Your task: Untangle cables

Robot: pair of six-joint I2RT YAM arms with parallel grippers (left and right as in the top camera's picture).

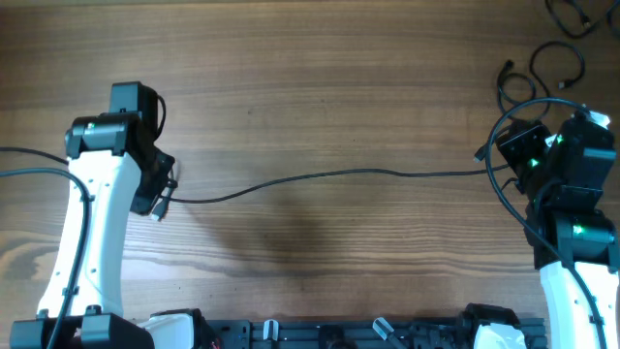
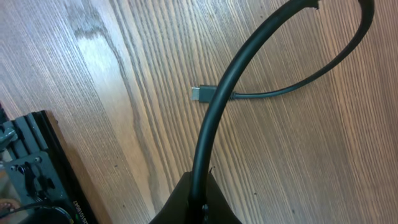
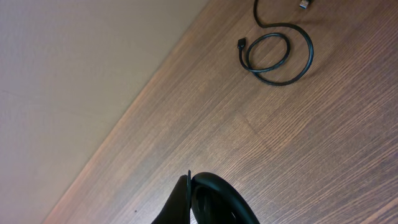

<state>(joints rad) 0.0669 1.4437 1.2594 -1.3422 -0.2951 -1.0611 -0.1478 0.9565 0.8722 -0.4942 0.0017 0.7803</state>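
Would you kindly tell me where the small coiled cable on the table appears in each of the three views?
Overhead: the coiled cable lies at the far right, in the upper part.
Left wrist: not in view.
Right wrist: upper right, a plug on its left side.
Shared landmark: the long cable, which crosses the overhead middle, forms a thick arc in the left wrist and sits at the right wrist's bottom edge.

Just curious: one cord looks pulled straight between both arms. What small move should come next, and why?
Probably open only the right gripper and release its end. The stretched cable runs nearly straight, with no visible knots, from the left gripper to the right gripper, while the coiled cables lie at the far right corner.
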